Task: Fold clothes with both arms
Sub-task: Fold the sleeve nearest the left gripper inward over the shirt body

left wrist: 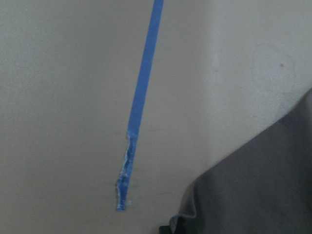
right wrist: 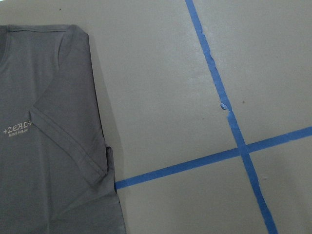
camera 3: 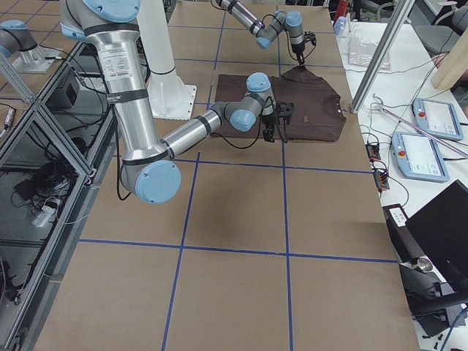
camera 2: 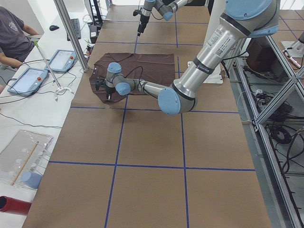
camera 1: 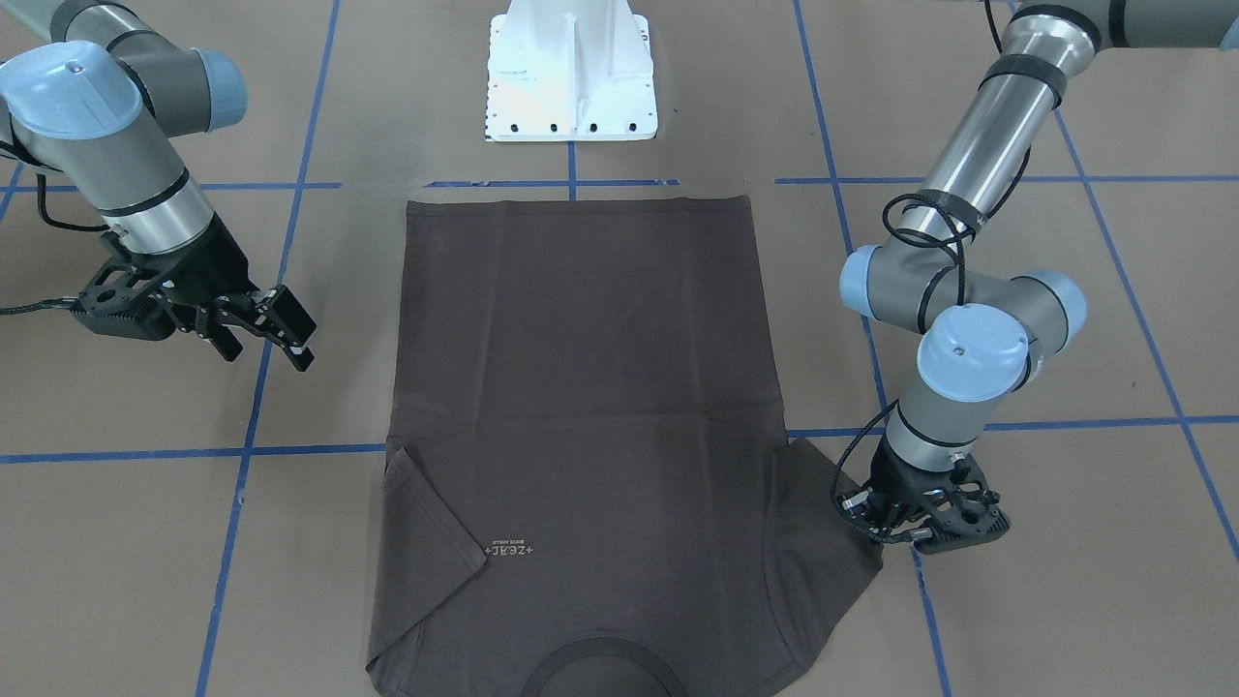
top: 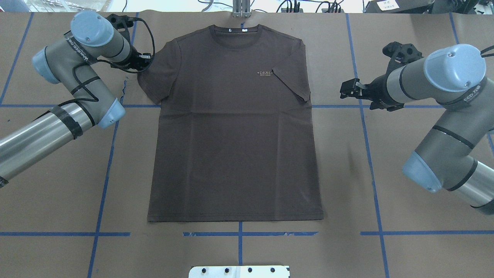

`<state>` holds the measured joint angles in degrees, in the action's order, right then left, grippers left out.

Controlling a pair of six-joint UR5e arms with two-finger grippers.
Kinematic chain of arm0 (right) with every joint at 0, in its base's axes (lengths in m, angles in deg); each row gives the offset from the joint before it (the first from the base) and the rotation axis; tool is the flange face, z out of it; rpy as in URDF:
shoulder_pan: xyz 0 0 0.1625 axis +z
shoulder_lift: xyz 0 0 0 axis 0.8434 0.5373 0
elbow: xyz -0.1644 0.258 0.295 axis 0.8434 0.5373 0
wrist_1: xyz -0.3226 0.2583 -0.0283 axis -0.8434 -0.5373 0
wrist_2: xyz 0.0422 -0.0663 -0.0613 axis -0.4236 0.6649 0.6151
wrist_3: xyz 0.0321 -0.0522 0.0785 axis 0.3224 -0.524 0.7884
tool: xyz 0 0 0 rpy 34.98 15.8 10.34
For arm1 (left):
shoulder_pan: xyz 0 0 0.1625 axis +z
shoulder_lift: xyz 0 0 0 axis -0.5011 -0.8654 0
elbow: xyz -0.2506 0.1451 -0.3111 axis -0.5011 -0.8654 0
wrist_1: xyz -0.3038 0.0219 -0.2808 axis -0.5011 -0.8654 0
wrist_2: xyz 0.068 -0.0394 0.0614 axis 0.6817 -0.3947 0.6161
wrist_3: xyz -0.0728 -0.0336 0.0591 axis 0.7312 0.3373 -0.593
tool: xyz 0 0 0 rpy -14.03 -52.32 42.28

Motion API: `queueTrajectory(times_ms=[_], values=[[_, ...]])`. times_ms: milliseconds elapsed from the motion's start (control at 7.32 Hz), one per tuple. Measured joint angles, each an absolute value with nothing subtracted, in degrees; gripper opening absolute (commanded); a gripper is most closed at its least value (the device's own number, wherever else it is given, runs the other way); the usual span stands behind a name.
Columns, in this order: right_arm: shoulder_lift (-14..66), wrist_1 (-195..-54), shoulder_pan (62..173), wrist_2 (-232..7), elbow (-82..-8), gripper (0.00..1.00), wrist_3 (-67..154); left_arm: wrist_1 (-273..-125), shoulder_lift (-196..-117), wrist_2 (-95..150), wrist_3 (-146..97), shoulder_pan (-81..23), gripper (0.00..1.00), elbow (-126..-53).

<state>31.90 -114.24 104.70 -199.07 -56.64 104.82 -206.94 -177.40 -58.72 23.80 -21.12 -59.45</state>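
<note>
The dark brown-grey T-shirt (camera 1: 581,387) (top: 231,135) lies flat and chest-up, its collar (top: 236,31) on the far side from the robot's base. One sleeve (top: 293,83) (right wrist: 68,141) is folded in beside the pale logo (top: 264,73). The other sleeve (camera 1: 823,542) is spread flat. My left gripper (camera 1: 868,523) (top: 144,61) sits low at that sleeve's outer edge and appears shut on its hem (left wrist: 187,214). My right gripper (camera 1: 281,334) (top: 347,90) hangs open and empty, clear of the shirt's other side.
The white pedestal base (camera 1: 571,73) (top: 239,271) stands just beyond the shirt's bottom hem. Blue tape lines (right wrist: 234,131) cross the brown table, one with a torn end (left wrist: 124,180). A seated person (camera 2: 12,33) and tablets (camera 2: 28,80) occupy a side table.
</note>
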Motion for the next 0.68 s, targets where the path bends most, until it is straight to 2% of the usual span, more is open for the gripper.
queueTrajectory(times_ms=[410,683], values=[[31.9,-114.25,105.08,-199.23,-56.92,1.0,104.83,-205.72,-177.99,-60.91,30.82,-20.83,0.0,-64.13],[32.11,-114.23,105.18,-199.37,-56.87,1.0,104.79,-206.2,-180.19,-60.88,36.93,-18.51,0.0,-63.63]])
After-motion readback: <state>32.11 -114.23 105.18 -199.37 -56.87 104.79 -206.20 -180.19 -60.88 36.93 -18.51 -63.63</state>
